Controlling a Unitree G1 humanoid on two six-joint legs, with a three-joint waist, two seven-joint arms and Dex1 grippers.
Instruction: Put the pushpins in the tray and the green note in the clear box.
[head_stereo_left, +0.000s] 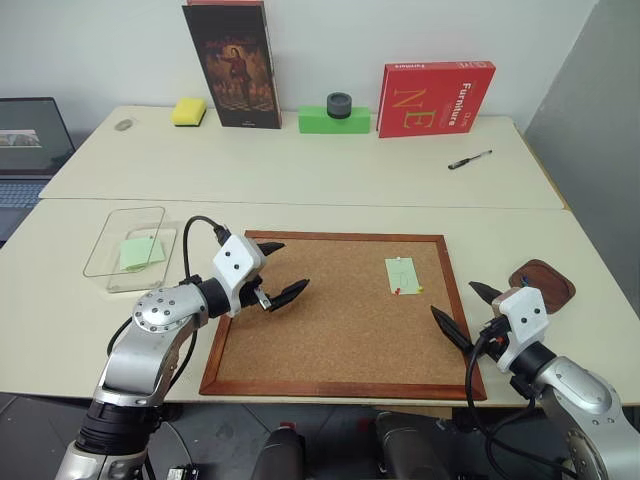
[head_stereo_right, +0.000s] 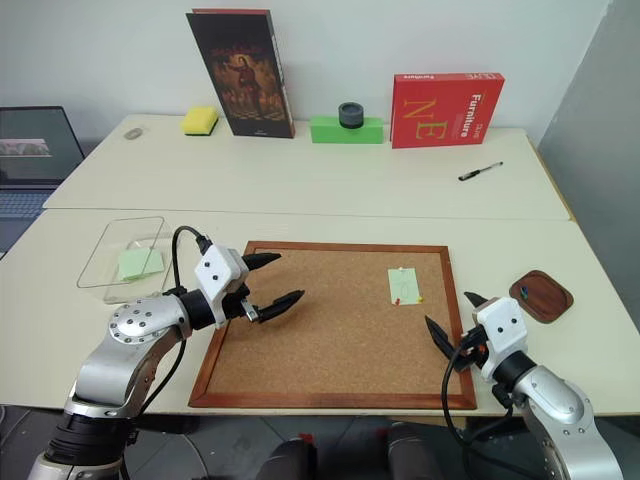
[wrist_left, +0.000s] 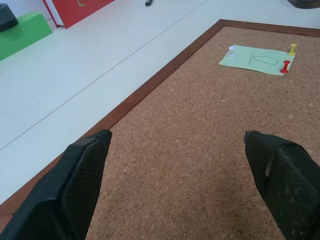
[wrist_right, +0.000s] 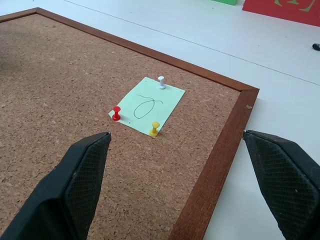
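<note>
Green note (wrist_right: 148, 106) sits pinned to the corkboard (head_stereo_left: 330, 320) by three pushpins (wrist_right: 116, 113) ahead of both empty, wide-apart grippers: left gripper (head_stereo_left: 276, 272), right gripper (head_stereo_left: 462, 309); nothing done yet.

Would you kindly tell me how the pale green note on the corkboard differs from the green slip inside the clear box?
The pale green paper note lies on the wood-framed corkboard, held by red, white and yellow pushpins; the green slip lies unpinned in the clear plastic box. The note bears a pen scribble; none shows on the slip. Both are small, pale green rectangles.
</note>
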